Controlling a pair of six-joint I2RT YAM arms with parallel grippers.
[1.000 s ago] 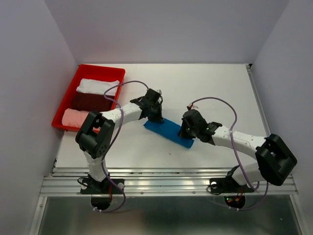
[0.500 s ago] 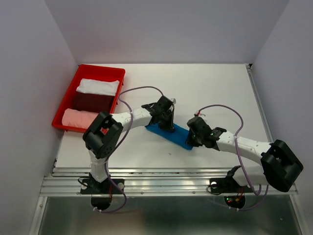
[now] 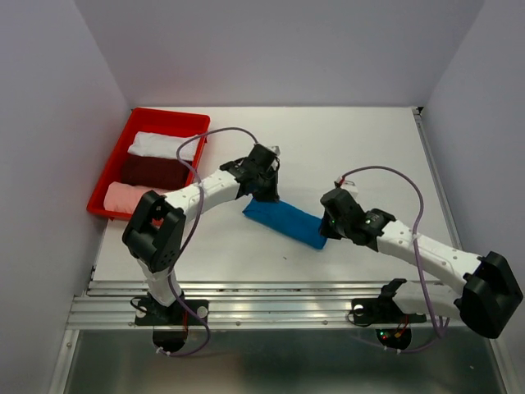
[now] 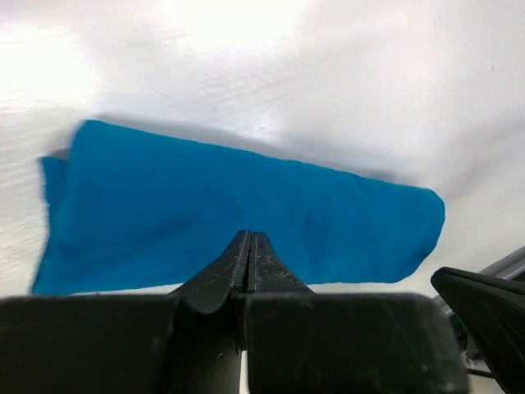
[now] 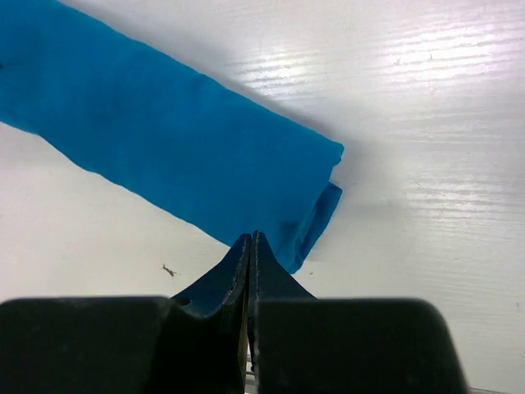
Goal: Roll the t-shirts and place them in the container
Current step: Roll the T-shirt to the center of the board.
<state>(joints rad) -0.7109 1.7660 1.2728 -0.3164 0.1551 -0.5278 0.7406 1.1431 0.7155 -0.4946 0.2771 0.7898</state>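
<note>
The bright blue t-shirt (image 3: pixel 285 222) lies rolled into a long slanted bundle on the white table; it also shows in the left wrist view (image 4: pixel 238 205) and the right wrist view (image 5: pixel 164 139). My left gripper (image 3: pixel 269 194) is shut and empty just off the roll's upper-left end, its tips (image 4: pixel 250 238) over the cloth's near edge. My right gripper (image 3: pixel 326 227) is shut and empty at the roll's lower-right end, its tips (image 5: pixel 249 240) by a loose flap. Rolled white (image 3: pixel 164 145), dark red (image 3: pixel 154 171) and pink (image 3: pixel 127 197) t-shirts lie in the tray.
A red tray (image 3: pixel 169 117) stands at the table's back left. Purple cables loop above both arms. A metal rail (image 3: pixel 287 300) runs along the table's near edge. Grey walls close in the left, back and right sides.
My left gripper has drawn back up-left off the roll to its upper end. My right arm has shifted slightly right, its gripper still at the roll's lower end. The blue roll lies mostly exposed.
</note>
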